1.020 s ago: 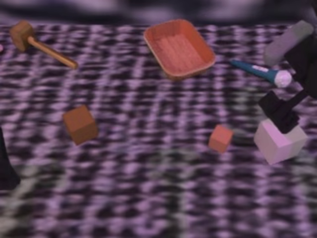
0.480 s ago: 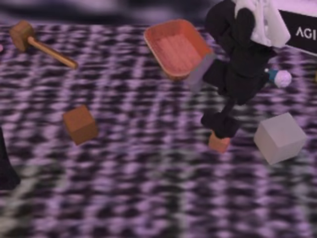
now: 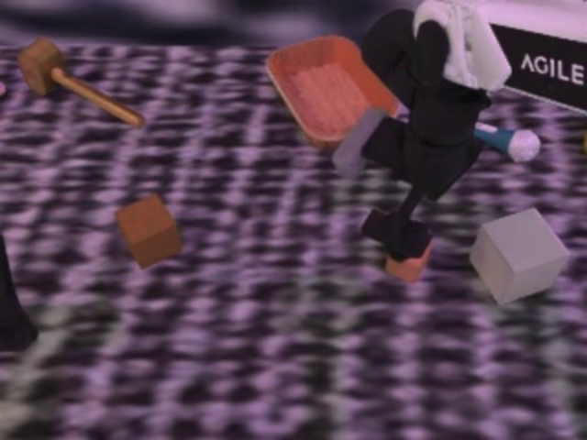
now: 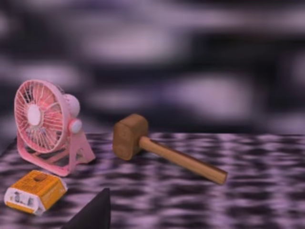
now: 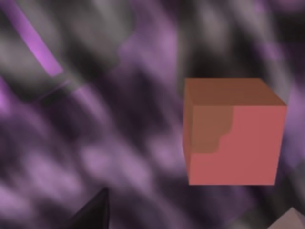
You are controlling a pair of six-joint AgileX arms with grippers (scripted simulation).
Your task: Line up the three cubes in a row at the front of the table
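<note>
The small salmon-orange cube [image 3: 408, 266] sits on the purple woven surface [image 3: 275, 367], partly hidden under the right hand [image 3: 396, 234], which hangs directly over it; whether that hand is wide or narrow I cannot tell. Just to the right of this cube rests the pale pink-lilac cube [image 3: 518, 254], apart from it. The brown wooden cube [image 3: 148, 229] lies well to its left. Behind it stands the orange-red tray [image 3: 316, 60], and far left the wooden mallet [image 3: 78, 81]. The left arm [image 3: 11, 307] stays parked at the left edge.
</note>
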